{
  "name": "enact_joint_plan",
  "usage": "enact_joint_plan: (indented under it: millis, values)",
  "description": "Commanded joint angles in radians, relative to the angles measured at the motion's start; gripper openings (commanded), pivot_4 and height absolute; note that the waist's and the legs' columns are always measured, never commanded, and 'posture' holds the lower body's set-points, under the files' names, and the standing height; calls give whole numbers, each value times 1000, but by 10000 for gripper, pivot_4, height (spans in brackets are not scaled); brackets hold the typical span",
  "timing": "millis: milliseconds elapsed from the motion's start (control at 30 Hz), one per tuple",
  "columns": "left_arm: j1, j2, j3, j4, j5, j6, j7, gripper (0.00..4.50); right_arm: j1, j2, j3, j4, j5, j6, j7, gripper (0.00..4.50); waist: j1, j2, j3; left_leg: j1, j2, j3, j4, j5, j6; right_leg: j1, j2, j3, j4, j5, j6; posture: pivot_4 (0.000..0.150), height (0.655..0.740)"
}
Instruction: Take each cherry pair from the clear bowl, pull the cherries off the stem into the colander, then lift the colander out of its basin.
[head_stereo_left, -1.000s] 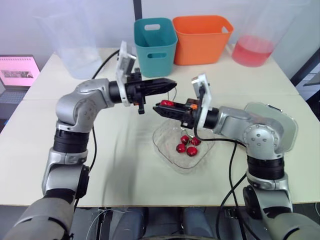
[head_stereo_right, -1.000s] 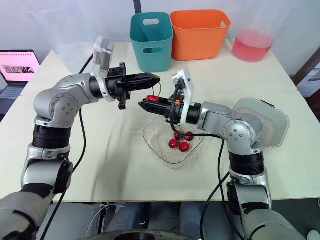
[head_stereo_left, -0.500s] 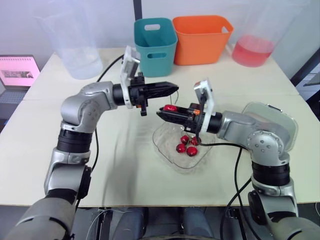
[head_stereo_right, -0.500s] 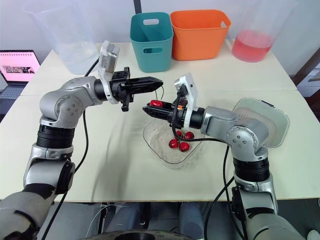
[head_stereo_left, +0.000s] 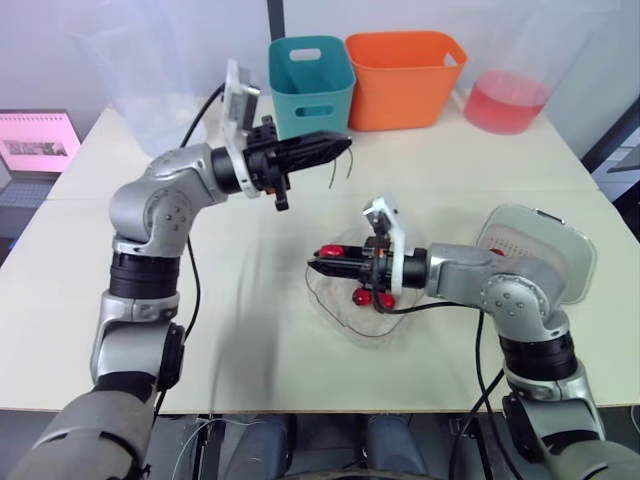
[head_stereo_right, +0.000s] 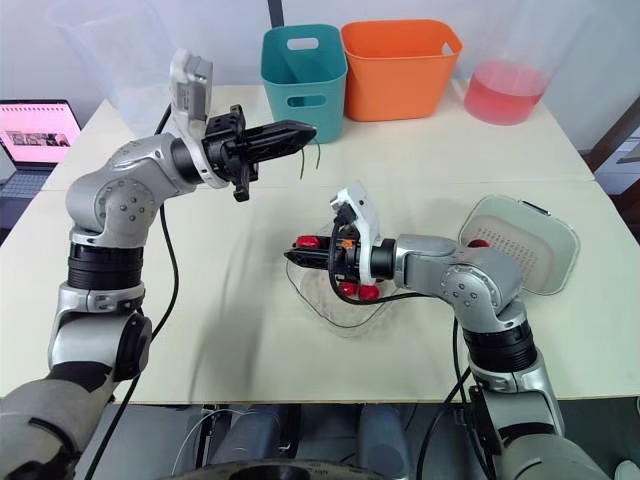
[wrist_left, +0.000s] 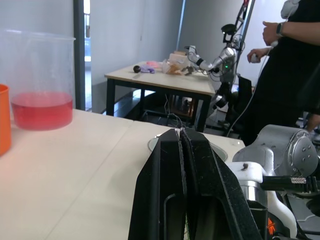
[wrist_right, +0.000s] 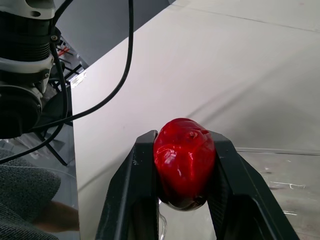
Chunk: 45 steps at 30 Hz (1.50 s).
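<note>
The cherry (wrist_right: 184, 162) is clamped between the two fingers of my right gripper (head_stereo_right: 302, 246). It sits in the middle of the head view, low over the left rim of the clear bowl (head_stereo_left: 345, 322). The stem (head_stereo_left: 332, 175) hangs as a thin green fork from my left gripper (head_stereo_left: 345, 144), which is pinched shut on it. That gripper is in the upper middle of the frame, in front of the teal bin (head_stereo_left: 310, 80). Fruit and stem are well apart, so I judge this cherry to be pulled free.

The main risk is where the cherry goes. The colander (head_stereo_right: 520, 240) lies in its basin (head_stereo_right: 572, 245) at the right edge of the frame. The bowl and my own forearm lie between it and the cherry. If my fingers let go here, the cherry would land back among the remaining cherries (head_stereo_left: 372, 297) or roll onto the table (head_stereo_left: 250, 330).

The fruit is round and glossy, and the fingers grip it only at its sides. A quick swing to the right could squirt it out, and a harder squeeze could split it.

The carry across is low, so my wrist or cable could catch the light bowl and push it.

The stem is thin and loosely hung. It could fall anywhere once released, even into the colander if I open above it.

A red spot shows at the colander's left side. I cannot tell what it is.
</note>
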Motion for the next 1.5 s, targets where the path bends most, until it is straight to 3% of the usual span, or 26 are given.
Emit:
enact_joint_plan:
  millis: [33, 167, 300, 433, 533, 767, 867, 1000, 1133, 1300, 1500]
  values:
    - [0, 13, 3, -29, 11, -29, -4, 0, -30, -8, -96, -26, 47, -29, 15, 11541, 1, 0, 0, 0, 0, 0, 0, 0, 0, 0, 0, 0, 0, 0, 0, 1500, 7400]
    - [29, 39, -26, -32, 59, -65, -21, 0, -23, -127, -261, -20, 59, -57, 29, 11541, 8, 0, 0, 0, 0, 0, 0, 0, 0, 0, 0, 0, 0, 0, 0, 1500, 7400]
    - [54, 38, -36, -37, 63, -71, -30, 0, 11, -345, -357, 157, -110, -200, 102, 11541, 9, 0, 0, 0, -2, 1, 0, -1, 2, 3, 0, -1, -4, 0, 0, 1500, 7400]
    - [65, 35, -62, -16, 101, -111, -43, 0, 107, -522, -335, 305, -299, -386, 214, 11541, 7, 0, 0, 0, -2, 2, 0, -1, 2, 3, 0, -1, -5, 0, 0, 1500, 7400]
    - [58, 28, -63, -3, 100, -113, -45, 0, 183, -578, -332, 364, -385, -472, 255, 11541, -1, 0, 0, 0, -1, 5, 0, -1, 2, 2, 1, -1, -5, 0, 0, 1500, 7400]
    - [61, 33, -86, -11, 125, -120, -59, 0, 249, -583, -330, 436, -481, -541, 279, 11541, 3, 0, 0, 2, 0, 5, 0, -1, 2, 2, 1, 1, -3, 0, 0, 1500, 7400]
    - [64, 39, -91, -25, 124, -109, -65, 0, 238, -572, -346, 456, -493, -544, 272, 20194, 7, 0, 0, 1, 0, 5, 0, 0, 1, 2, 0, 1, -3, 0, 0, 1500, 7400]
    - [61, 41, -84, -33, 116, -96, -62, 0, 221, -571, -355, 451, -492, -537, 272, 38973, 7, 0, 0, 1, 0, 4, 0, 0, 1, 3, 0, 1, -4, 0, 0, 1500, 7400]
    - [48, 40, -63, -28, 99, -80, -52, 0, 183, -567, -376, 443, -473, -521, 271, 38973, 5, 0, 0, 1, 0, 4, 0, 0, 1, 3, 0, 0, -4, 0, 0, 1500, 7400]
    - [19, 30, -35, -32, 63, -46, -34, 0, 79, -504, -396, 305, -290, -346, 301, 38973, 1, 0, 0, 1, 1, 4, 0, 0, 1, 3, 1, 0, -4, 0, 0, 1500, 7400]
    - [22, 56, -26, -25, 80, -57, -30, 0, -2, -437, -378, 193, -175, -226, 279, 38973, 8, 0, 0, 1, 1, 2, 0, 0, 1, 3, 0, 0, -5, 0, 0, 1500, 7400]
